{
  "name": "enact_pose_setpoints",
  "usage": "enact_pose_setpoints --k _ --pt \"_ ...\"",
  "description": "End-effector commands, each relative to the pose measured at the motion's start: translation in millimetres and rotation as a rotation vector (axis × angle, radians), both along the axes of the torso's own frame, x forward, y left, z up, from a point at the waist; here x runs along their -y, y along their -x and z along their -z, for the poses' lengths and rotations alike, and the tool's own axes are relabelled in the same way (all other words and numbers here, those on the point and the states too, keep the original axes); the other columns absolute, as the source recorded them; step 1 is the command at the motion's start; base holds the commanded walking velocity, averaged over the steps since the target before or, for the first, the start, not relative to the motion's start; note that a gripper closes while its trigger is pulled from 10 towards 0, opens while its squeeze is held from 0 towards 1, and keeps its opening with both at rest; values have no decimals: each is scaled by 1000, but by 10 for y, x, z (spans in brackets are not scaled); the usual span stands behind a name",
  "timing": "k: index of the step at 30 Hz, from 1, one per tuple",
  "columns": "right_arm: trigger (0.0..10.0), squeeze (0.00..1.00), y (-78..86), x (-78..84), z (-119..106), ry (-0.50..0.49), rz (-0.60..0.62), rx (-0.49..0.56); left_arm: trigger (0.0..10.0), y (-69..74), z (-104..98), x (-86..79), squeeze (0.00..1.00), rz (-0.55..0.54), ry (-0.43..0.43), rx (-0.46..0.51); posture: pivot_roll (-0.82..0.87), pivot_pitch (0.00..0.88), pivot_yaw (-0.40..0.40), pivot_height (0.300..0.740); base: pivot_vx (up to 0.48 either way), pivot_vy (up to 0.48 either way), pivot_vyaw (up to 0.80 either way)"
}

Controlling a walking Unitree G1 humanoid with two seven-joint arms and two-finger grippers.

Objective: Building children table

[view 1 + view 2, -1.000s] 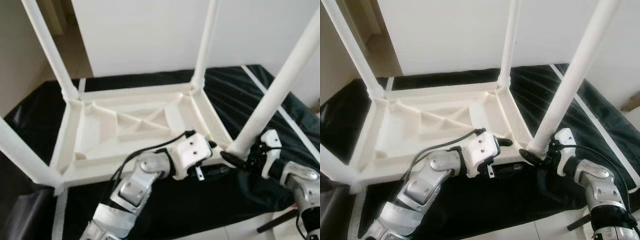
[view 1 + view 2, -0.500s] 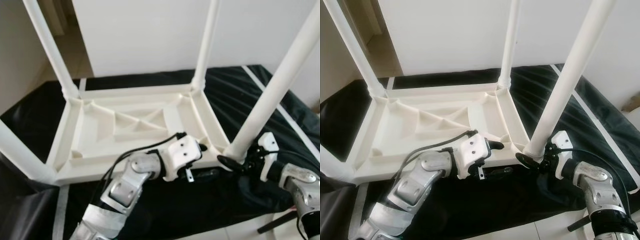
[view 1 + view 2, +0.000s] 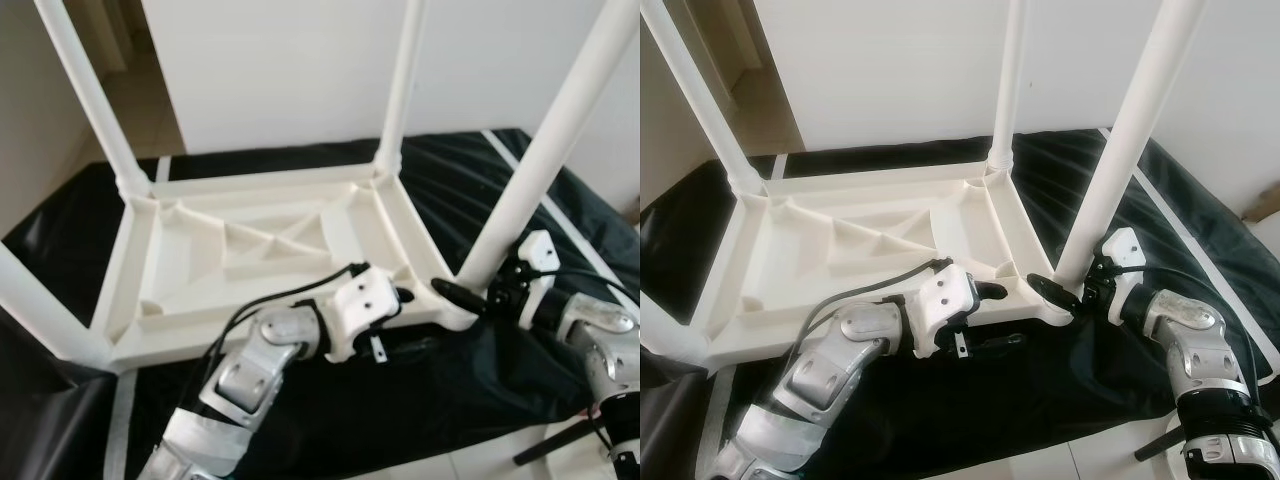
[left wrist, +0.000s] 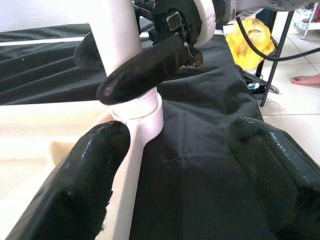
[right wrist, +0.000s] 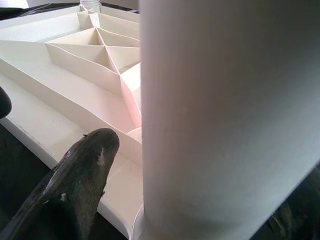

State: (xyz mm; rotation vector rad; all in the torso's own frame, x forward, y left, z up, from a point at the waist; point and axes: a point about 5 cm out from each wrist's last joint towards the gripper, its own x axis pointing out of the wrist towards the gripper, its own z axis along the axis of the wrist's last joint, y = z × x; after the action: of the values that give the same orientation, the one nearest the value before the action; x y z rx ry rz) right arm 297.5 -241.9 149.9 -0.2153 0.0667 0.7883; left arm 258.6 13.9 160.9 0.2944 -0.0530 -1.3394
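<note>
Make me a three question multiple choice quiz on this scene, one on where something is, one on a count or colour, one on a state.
1. Where is the right gripper?
A. At the base of the near right table leg
B. On the far left leg
C. Down on the floor

2. How many legs stand up from the upturned white tabletop?
A. Two
B. Three
C. Four

3. How are the left gripper's fingers set?
A. Shut on a leg
B. Spread open at the tabletop's near edge
C. Shut on a cable

Answers:
1 A: the head views show black fingers either side of that leg where it meets the corner socket.
2 C: one white leg rises from each corner.
3 B: the left wrist view shows a wide gap between the two fingers, with the tabletop edge by one of them and black cloth between.
</note>
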Motion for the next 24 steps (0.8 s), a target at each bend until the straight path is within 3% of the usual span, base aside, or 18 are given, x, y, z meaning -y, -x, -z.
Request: enact_pose_setpoints --k 1,2,3,4,11,12,19,24 --pt "10000 0 -15 -48 -32 21 -30 16 10000 32 14 19 0 30 -10 -16 -51 0 -7 740 0 0 0" --pt "10000 0 -15 -48 -32 21 -30 16 10000 32 14 19 0 30 -10 -16 -51 0 -7 740 0 0 0" --pt "9137 0 -13 -53 -31 19 -34 14 10000 32 11 21 0 30 -9 -18 -53 0 -6 740 0 0 0" --pt "0 0 -9 -53 -23 15 -35 9 10000 33 10 24 0 30 -8 -20 -55 0 -4 740 0 0 0" --pt "0 0 13 -43 35 25 -26 -7 10000 37 6 36 0 34 -5 -22 -57 0 -3 740 0 0 0" --pt "10000 0 21 -40 69 24 -12 -21 10000 36 6 41 0 35 -5 -21 -56 0 -4 740 0 0 0" --pt "10000 0 47 -57 120 -5 41 -41 10000 34 25 55 0 29 -7 -25 -62 0 -7 740 0 0 0" --pt "10000 0 37 -107 108 -73 172 -40 10000 20 31 69 0 10 8 -34 -69 0 -15 740 0 0 0"
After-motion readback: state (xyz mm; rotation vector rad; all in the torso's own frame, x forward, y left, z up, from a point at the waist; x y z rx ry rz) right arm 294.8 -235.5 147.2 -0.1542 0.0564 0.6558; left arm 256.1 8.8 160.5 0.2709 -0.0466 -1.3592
